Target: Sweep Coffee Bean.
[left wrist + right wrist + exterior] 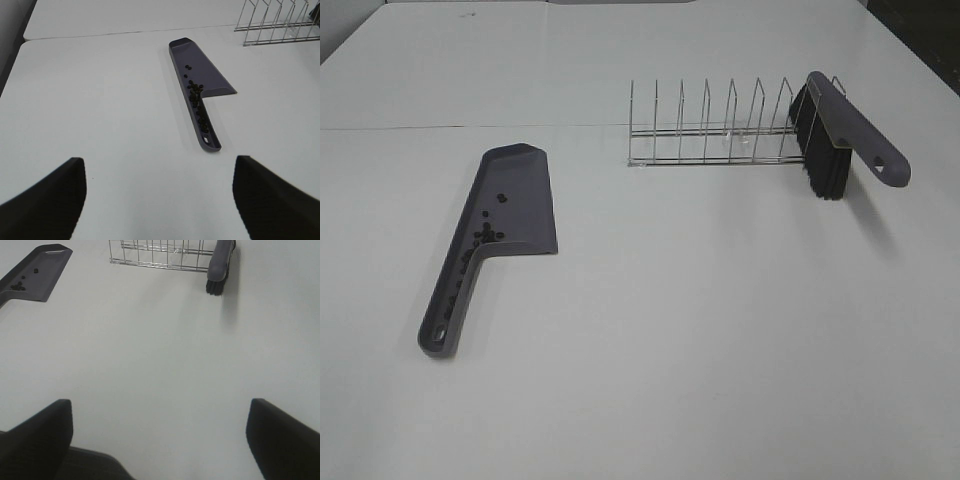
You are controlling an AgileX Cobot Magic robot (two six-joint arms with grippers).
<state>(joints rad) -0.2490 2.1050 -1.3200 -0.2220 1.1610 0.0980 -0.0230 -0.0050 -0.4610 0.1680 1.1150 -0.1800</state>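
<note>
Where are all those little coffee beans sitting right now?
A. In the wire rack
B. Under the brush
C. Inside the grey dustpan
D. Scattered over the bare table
C: the coffee beans lie in the grey dustpan, clustered along its channel toward the handle.

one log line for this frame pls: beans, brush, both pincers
beans: in dustpan | brush: leaning on wire rack | left pincer: open, empty | right pincer: open, empty | table: no loose beans seen

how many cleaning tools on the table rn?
2. The grey dustpan lies flat on the left, coffee beans in it. The brush leans on the wire rack's right end.
</note>
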